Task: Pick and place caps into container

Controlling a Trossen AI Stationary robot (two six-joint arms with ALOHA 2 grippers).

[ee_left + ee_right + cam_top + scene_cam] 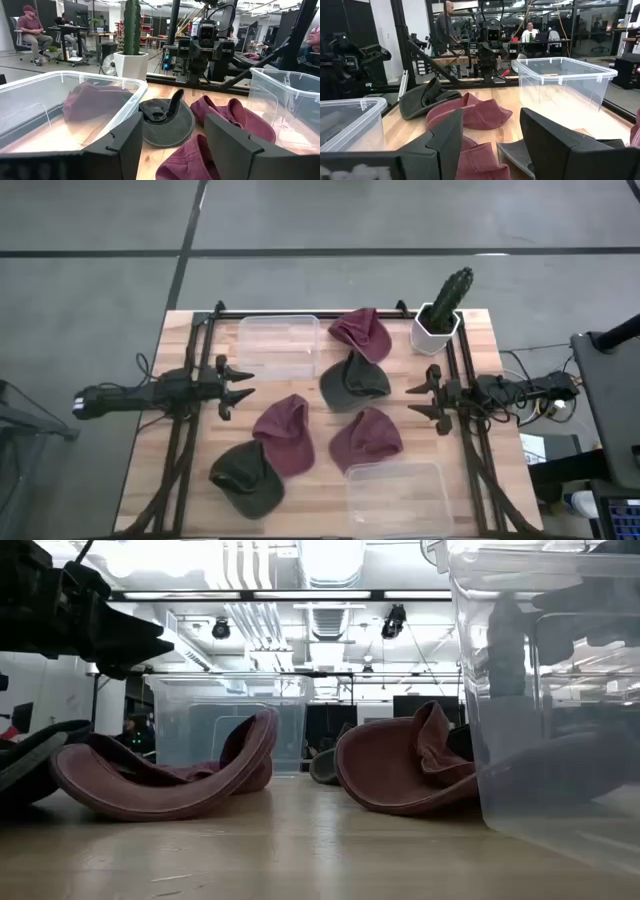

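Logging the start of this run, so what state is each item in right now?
Left end effector: open, empty, at the table's left.
Right end effector: open, empty, at the table's right.
Far container: upright, lidless, empty.
Near container: upright, lidless, empty.
Three maroon caps: loose on the table.
Two olive caps: loose on the table.
Cactus: upright in its pot.

Caps [350, 380] crowded table middle – little bare wood between. Cactus [447, 302] blocked far right corner; containers [279, 340] open-topped, unobstructed.
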